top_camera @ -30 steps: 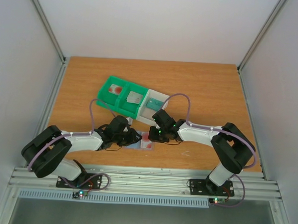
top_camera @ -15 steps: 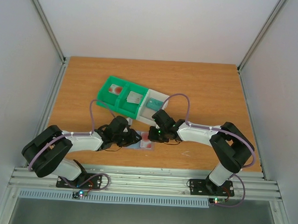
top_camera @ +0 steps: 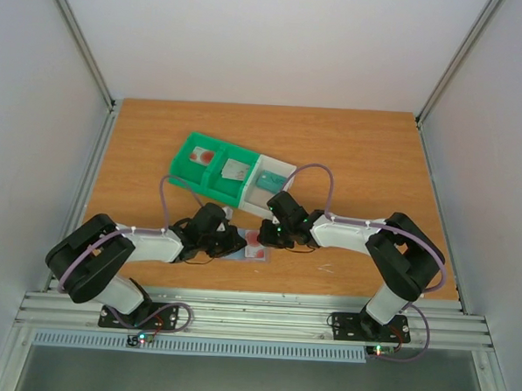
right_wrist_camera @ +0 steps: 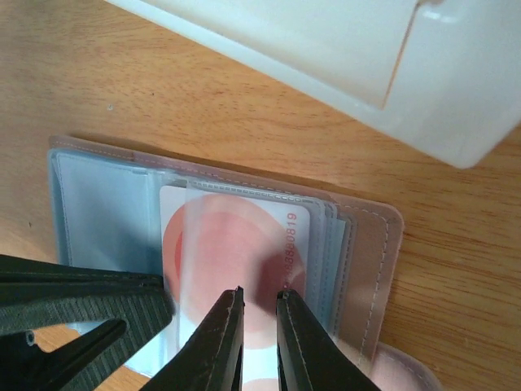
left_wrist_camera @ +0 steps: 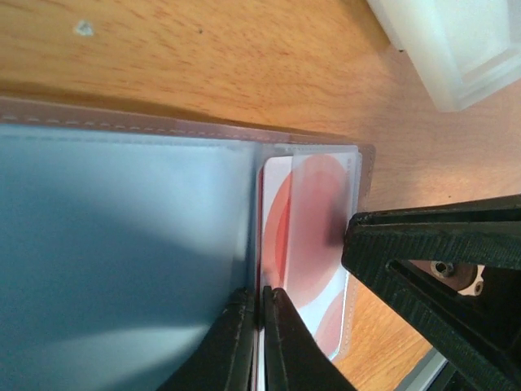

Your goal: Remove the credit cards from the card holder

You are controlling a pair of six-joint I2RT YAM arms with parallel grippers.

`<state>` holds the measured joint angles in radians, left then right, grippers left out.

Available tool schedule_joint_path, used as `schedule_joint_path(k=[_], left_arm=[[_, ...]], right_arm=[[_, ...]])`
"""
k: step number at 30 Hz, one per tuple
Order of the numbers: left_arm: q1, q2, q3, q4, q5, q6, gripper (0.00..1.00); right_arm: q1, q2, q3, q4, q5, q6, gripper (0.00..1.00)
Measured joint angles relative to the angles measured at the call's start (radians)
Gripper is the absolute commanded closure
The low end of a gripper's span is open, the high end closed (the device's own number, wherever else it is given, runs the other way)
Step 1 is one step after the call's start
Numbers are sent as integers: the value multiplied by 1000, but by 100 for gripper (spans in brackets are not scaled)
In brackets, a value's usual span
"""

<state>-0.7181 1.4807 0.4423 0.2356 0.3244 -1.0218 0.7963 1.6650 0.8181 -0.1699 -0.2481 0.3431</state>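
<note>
The slate-blue card holder (top_camera: 237,250) lies open on the table near the front, between the two grippers. A white card with a red-pink patch (left_wrist_camera: 305,236) sits in its right half under a clear sleeve, with its left edge sticking out. My left gripper (left_wrist_camera: 260,300) is shut on that edge. My right gripper (right_wrist_camera: 259,297) is almost shut, with a narrow empty gap, and its tips press down on the sleeve over the card (right_wrist_camera: 236,236). The holder's right border (right_wrist_camera: 370,244) shows beyond them. The right gripper's fingers are over the right part of the card.
A green-and-white three-compartment tray (top_camera: 211,184) stands just behind the holder, with a red-patched card (top_camera: 202,156), a grey card (top_camera: 235,169) and one more inside. Its white end (right_wrist_camera: 391,57) is close above the right gripper. Bare wood lies all around.
The left gripper has come down slightly and shut, and the right gripper has moved a little to the left. The holder has not moved.
</note>
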Motion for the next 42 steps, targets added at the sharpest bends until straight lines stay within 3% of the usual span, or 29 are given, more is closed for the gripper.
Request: schedule_joint_path(k=[22, 29, 42], left_arm=[[1, -104, -17, -40, -31, 9, 99], [1, -106, -17, -76, -42, 27, 78], [2, -69, -17, -66, -35, 31, 77]], right_arm=[[-2, -7, -23, 39, 4, 0, 87], [-2, -23, -24, 3, 4, 0, 87], [-2, -21, -24, -26, 0, -8, 91]])
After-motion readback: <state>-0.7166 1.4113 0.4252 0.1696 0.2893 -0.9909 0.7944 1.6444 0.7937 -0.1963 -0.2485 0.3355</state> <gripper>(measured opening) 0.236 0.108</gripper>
